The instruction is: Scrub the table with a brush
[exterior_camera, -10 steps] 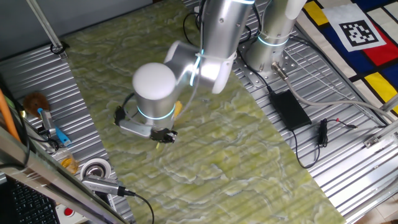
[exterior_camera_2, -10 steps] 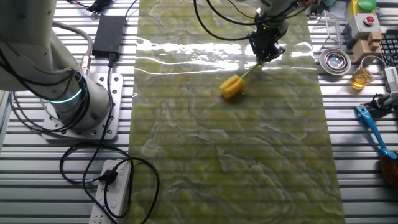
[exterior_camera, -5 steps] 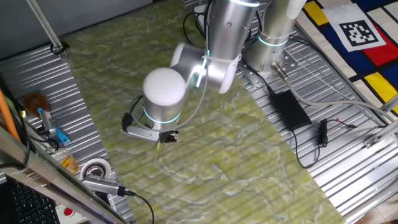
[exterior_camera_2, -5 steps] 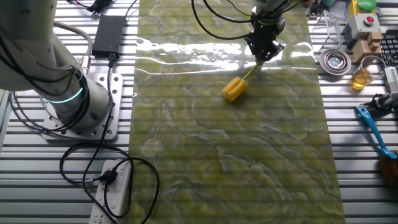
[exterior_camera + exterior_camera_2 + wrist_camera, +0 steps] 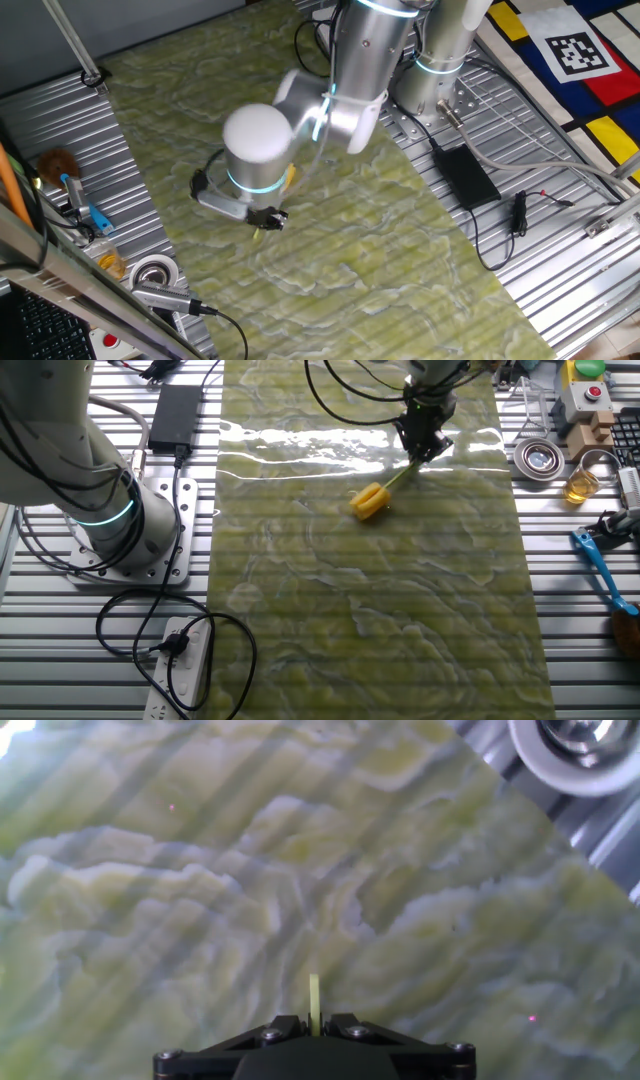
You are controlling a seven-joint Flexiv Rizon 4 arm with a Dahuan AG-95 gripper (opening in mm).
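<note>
The other fixed view: gripper [image 5: 421, 448] comes down from the top edge over the far part of the table [image 5: 370, 610], fingers pinched together on the thin handle of the brush [image 5: 378, 493]. The handle slants from the fingertips down and left to the chunky yellow head, which rests on the marbled surface a little below a bright band of glare. The arm's base [image 5: 120, 530] stands on the ribbed panel to the left of the table, with a black power brick [image 5: 173, 415] above it and a white power strip [image 5: 175, 670] below. On the right panel: a white-rimmed metal bowl [image 5: 540, 457], a small jar of amber liquid [image 5: 581, 483], a blue-handled tool [image 5: 598, 565]. One fixed view: the arm bends over the middle of the table, and its rounded white wrist housing [image 5: 256, 135] covers most of the brush; only a sliver of yellow shows beside it, and the black gripper [image 5: 266, 217] peeks out beneath. A brown fuzzy brush [image 5: 58, 163] lies on the left panel, well apart from the work. Hand view: the two black fingers [image 5: 345, 1028] are nearly closed, the yellow-green stick of the brush [image 5: 314, 1001] standing up between them; the yellow head is out of frame. The metal bowl [image 5: 578, 750] shows at the top right corner, off the table's edge.
</note>
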